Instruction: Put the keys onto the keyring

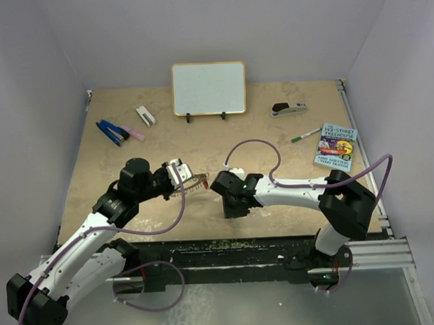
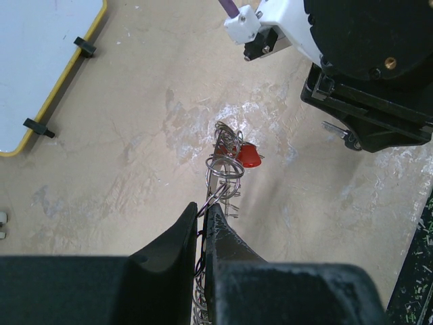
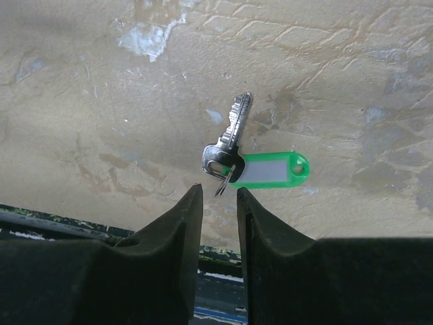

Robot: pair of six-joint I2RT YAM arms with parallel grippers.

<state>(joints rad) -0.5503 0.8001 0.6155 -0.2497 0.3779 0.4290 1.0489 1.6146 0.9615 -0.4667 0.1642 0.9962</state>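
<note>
My left gripper (image 2: pixel 201 208) is shut on the keyring (image 2: pixel 225 166), a silver ring with a jagged metal fringe, and holds it edge-on above the table. The red-headed key (image 2: pixel 248 156) hangs at the ring's far end. In the top view the left gripper (image 1: pixel 180 173) holds the ring (image 1: pixel 193 184) at table centre. The green-tagged key (image 3: pixel 270 169) lies flat on the table with its silver blade (image 3: pixel 237 122) and a small split ring (image 3: pixel 223 183). My right gripper (image 3: pixel 220 193) is open just short of it, the split ring at its fingertips. In the top view the right gripper (image 1: pixel 230 205) hides this key.
A whiteboard (image 1: pixel 209 88) stands at the back. A stapler (image 1: pixel 289 110), a green-capped pen (image 1: pixel 305 135) and a book (image 1: pixel 336 146) lie at the right. Blue-handled pliers (image 1: pixel 111 131) and a white clip (image 1: pixel 145 115) lie at the back left. The table's front edge (image 3: pixel 81 223) is close under the right gripper.
</note>
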